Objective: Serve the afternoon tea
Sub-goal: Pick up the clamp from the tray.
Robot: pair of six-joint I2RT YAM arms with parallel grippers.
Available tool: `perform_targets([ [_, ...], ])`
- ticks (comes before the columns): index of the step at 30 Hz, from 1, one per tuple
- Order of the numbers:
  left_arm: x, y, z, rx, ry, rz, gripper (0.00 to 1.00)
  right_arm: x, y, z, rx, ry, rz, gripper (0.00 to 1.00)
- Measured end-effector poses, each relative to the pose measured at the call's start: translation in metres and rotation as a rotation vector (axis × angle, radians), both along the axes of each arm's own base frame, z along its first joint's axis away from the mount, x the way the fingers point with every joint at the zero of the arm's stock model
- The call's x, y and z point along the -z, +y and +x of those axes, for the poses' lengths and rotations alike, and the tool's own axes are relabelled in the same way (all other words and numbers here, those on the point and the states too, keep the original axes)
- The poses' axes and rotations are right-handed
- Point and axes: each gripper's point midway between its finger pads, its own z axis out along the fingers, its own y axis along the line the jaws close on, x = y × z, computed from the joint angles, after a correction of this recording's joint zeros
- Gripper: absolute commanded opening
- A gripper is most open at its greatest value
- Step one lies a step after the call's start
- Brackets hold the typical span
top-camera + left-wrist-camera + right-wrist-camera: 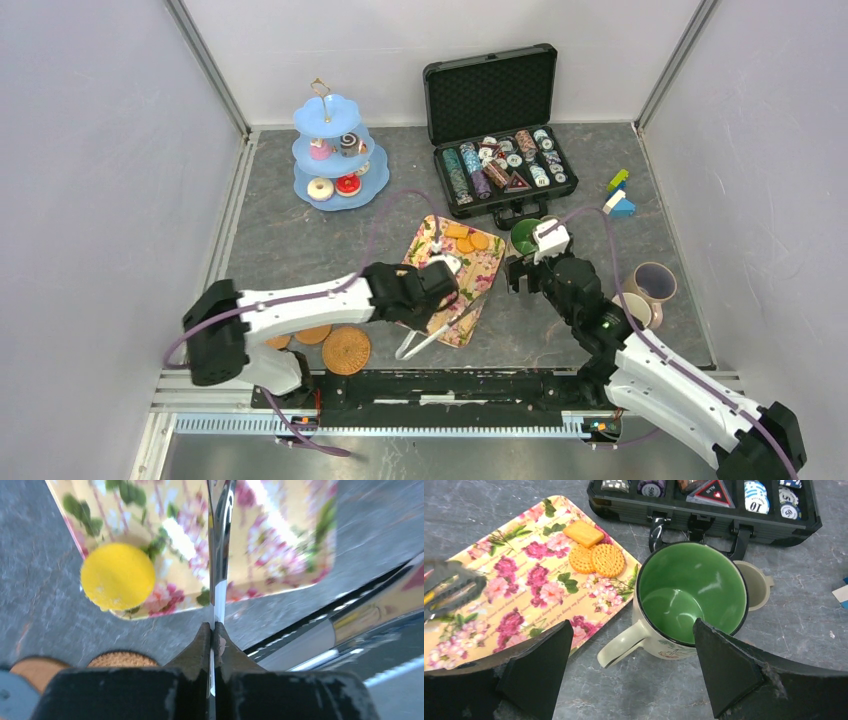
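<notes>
**Top external view.** On the grey table, a floral rectangular tray lay at centre and carried orange-yellow biscuits at its far end. The left gripper hung over the tray's near half, above the metal tongs. The right gripper stood just before a green-lined ceramic mug. Toy donuts and swirl cakes sat on a blue three-tier stand at far left. A black case of striped poker chips lay open at the far centre. A lilac mug stood at right, and round woven coasters lay near the left arm's base.

**Left wrist view.** The jaws were closed tight on one thin shiny arm of the tongs. A round yellow biscuit overlapped the tray's corner rim.

**Right wrist view.** The fingers were spread wide and gripped nothing. The mug stood upright beyond them, beside the tray, with its handle toward the camera.
</notes>
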Motion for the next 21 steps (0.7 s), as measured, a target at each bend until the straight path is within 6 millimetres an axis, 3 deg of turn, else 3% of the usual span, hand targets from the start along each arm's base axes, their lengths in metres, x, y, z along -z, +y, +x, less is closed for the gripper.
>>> perform_targets([
  [7, -0.090, -0.032, 0.044, -0.085, -0.108, -0.482, 0.02, -0.049, 0.017, -0.006, -0.096, -0.021, 0.058, 0.98],
  [12, -0.140, -0.036, 0.077, -0.143, -0.206, -0.747, 0.02, -0.077, 0.047, -0.017, -0.251, -0.021, 0.139, 0.98],
  [16, -0.158, -0.033, 0.099, -0.221, -0.228, -0.898, 0.02, -0.079, 0.076, -0.029, -0.392, 0.025, 0.205, 0.98],
  [21, -0.155, -0.038, 0.104, -0.238, -0.188, -0.931, 0.02, -0.087, 0.103, -0.038, -0.471, 0.076, 0.337, 0.99],
])
